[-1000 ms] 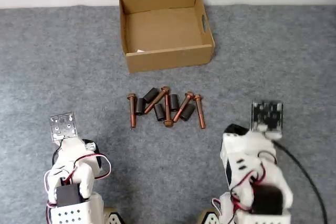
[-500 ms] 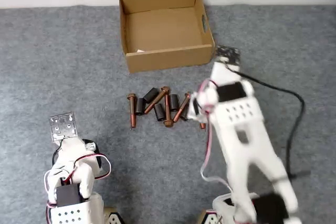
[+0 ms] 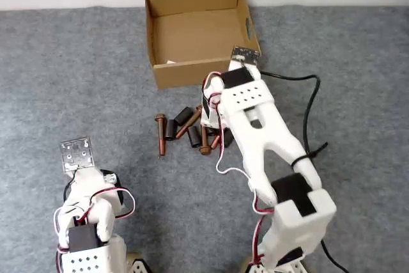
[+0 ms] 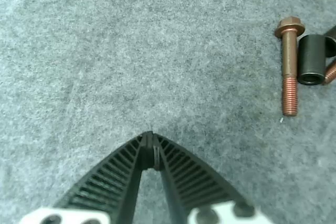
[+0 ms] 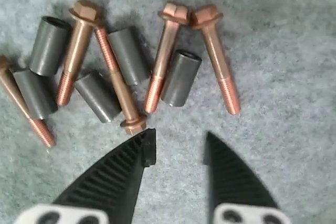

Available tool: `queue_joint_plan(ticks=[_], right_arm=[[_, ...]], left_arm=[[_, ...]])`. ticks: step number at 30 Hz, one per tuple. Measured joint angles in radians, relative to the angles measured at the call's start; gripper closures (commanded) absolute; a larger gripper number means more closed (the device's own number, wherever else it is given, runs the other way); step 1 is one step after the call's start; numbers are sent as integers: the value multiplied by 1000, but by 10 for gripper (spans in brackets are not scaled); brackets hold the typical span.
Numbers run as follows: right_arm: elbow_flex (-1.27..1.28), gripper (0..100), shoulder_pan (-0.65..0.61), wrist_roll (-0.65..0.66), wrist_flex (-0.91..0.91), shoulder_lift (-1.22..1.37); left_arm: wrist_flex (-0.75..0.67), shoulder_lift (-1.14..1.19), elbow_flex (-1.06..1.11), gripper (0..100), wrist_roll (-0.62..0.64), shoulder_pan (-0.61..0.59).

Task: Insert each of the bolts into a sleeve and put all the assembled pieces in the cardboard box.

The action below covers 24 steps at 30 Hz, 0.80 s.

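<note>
Robot: Since one second ago my right arm (image 3: 255, 119) has gone from its folded place at the near edge out over the worktop (image 3: 77, 62). Now it is stretched above the pile of bolts (image 5: 216, 56) and sleeves (image 5: 181, 77). My left arm (image 3: 89, 209) has not moved.

Visitor: What do your end effectors hold?

Robot: Nothing, both of them. My right end effector (image 5: 178, 142) is released. Its two fingers (image 5: 126, 171) stand apart above the grey covering, just beside the head of one bolt. My left end effector (image 4: 149, 140) is clenched, tip against tip, over bare worktop at the near left.

Visitor: Where are the parts exactly?

Robot: They lie loose in the middle of the worktop, in front of the cardboard box (image 3: 198, 73). In my right wrist view I count five copper-coloured bolts and five dark sleeves, which lie between and against them. Every bolt lies outside the sleeves. One bolt has its head toward my fingers, and the others turn their threads toward me. In my left wrist view the outermost bolt lies alone, with one sleeve just beside its shank.

Visitor: And the box?

Robot: It stands open at the far side, near the pile. The wrist of my right arm is close to its front wall, and a black cable (image 3: 310, 113) curves over the worktop beside that arm.
</note>
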Motion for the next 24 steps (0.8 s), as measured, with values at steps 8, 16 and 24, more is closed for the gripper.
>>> queue_joint_plan(ticks=[8, 16, 24], right_arm=[[-51, 852, 0, -32, 6, 101], [-51, 888, 0, -60, -54, 176], [-51, 917, 43, -63, -68, 222]], left_arm=[[0, 0, 0, 994, 0, 0], [0, 0, 0, 994, 0, 0], [0, 0, 0, 994, 0, 0]])
